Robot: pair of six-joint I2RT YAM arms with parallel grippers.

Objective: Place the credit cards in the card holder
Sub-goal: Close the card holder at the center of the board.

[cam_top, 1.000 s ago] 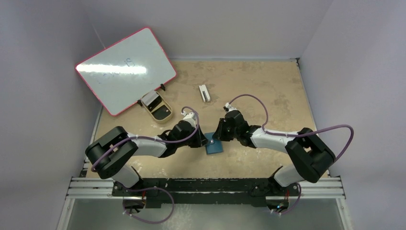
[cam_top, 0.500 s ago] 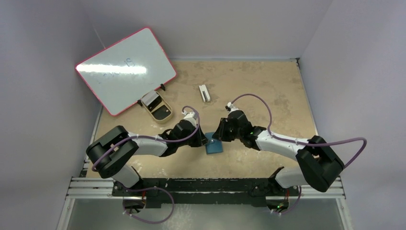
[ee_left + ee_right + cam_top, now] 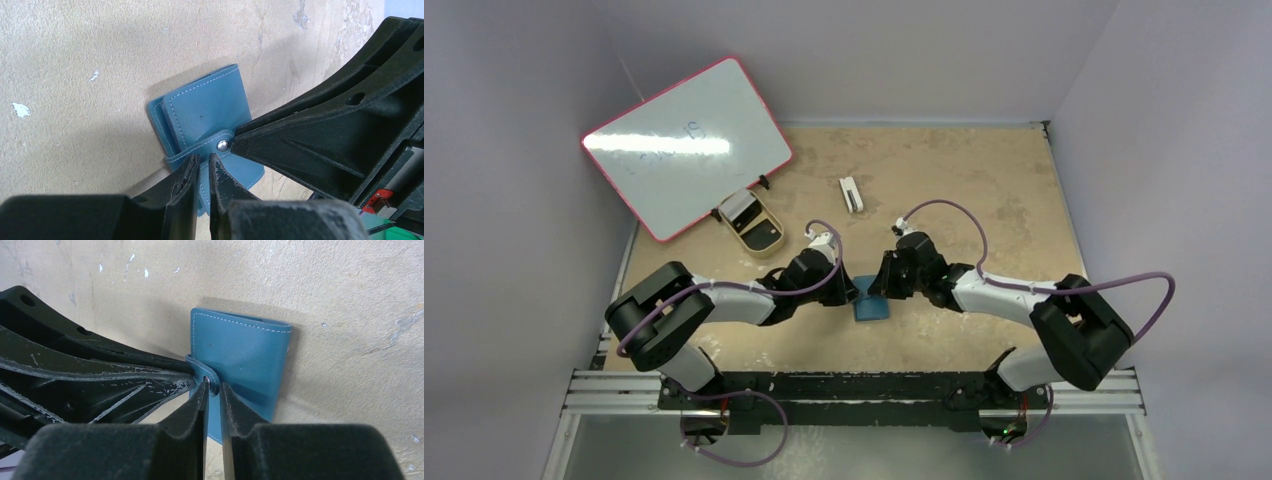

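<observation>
The teal card holder [image 3: 873,308] lies folded on the table between my two grippers. It also shows in the left wrist view [image 3: 205,107] and in the right wrist view [image 3: 240,350]. My left gripper [image 3: 852,294] [image 3: 202,161] is shut on the holder's strap, just beside the round snap [image 3: 223,145]. My right gripper [image 3: 881,288] [image 3: 212,387] is shut on the same strap at the snap, from the other side. A pale grey piece and a dark flat piece that look like the credit cards [image 3: 763,236] lie in the tan tray [image 3: 736,232] at the left.
A red-framed whiteboard [image 3: 686,145] leans at the back left, next to the tray. A small white oblong block [image 3: 851,194] lies behind the grippers. Purple cables arch over both wrists. Grey walls close in the table on three sides.
The right arm's elbow swung out to the right and came partly back. Both grippers and the card holder stay in nearly the same place.
</observation>
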